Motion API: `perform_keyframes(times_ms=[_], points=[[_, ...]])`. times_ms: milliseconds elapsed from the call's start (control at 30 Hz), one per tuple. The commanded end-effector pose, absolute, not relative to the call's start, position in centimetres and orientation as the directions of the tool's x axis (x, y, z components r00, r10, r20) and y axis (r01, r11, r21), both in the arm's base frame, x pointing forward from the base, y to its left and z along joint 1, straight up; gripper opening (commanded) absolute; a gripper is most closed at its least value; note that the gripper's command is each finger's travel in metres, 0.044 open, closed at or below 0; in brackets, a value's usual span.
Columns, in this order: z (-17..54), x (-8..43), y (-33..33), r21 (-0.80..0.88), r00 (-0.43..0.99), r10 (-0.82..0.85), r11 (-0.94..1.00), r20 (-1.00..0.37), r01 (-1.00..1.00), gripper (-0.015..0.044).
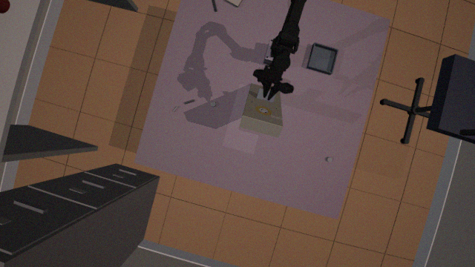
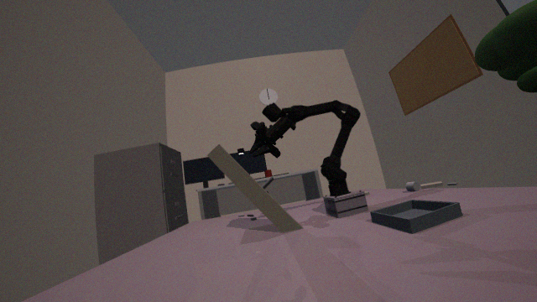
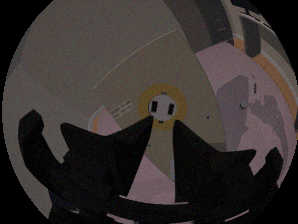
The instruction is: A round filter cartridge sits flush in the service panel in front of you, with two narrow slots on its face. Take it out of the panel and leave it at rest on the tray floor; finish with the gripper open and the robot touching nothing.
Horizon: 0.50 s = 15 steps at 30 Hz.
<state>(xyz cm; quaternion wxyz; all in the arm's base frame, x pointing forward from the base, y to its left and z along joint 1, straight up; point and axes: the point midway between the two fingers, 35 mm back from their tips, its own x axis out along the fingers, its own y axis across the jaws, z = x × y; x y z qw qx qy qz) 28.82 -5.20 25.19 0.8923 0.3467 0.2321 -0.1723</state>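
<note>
The service panel (image 1: 275,118) (image 2: 252,189) (image 3: 150,65) leans as a tilted slab. The round filter cartridge (image 1: 263,110) (image 3: 162,106) sits in its face, a pale disc inside a yellow ring, with two dark slots visible in the wrist view. My gripper (image 1: 267,98) (image 2: 252,153) (image 3: 164,121) is partly open, with nothing between its fingers. Its tips point toward the panel and stand clear of it in the exterior view; in the wrist view they appear just below the cartridge. The tray (image 1: 319,71) (image 2: 390,221) is a dark, shallow, open box beside the arm's base; its floor holds nothing visible.
The arm's base box (image 2: 346,204) stands between the panel and the tray. Small loose items lie on the pink surface, among them a dark bar (image 1: 189,101) and two pale round pieces (image 1: 213,104) (image 1: 329,159). A filing cabinet (image 2: 130,201) stands beyond the panel.
</note>
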Motion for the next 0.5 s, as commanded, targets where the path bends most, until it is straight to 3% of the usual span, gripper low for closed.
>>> perform_keyframes(times_ms=[0, 467], points=[[24.48, 28.74, -4.56, 0.540, 0.822, -0.130, 0.695, -0.554, 0.474, 0.0104], [24.08, 29.48, -4.67, 0.540, 0.823, -0.130, 0.696, -0.554, 0.473, 0.0104]])
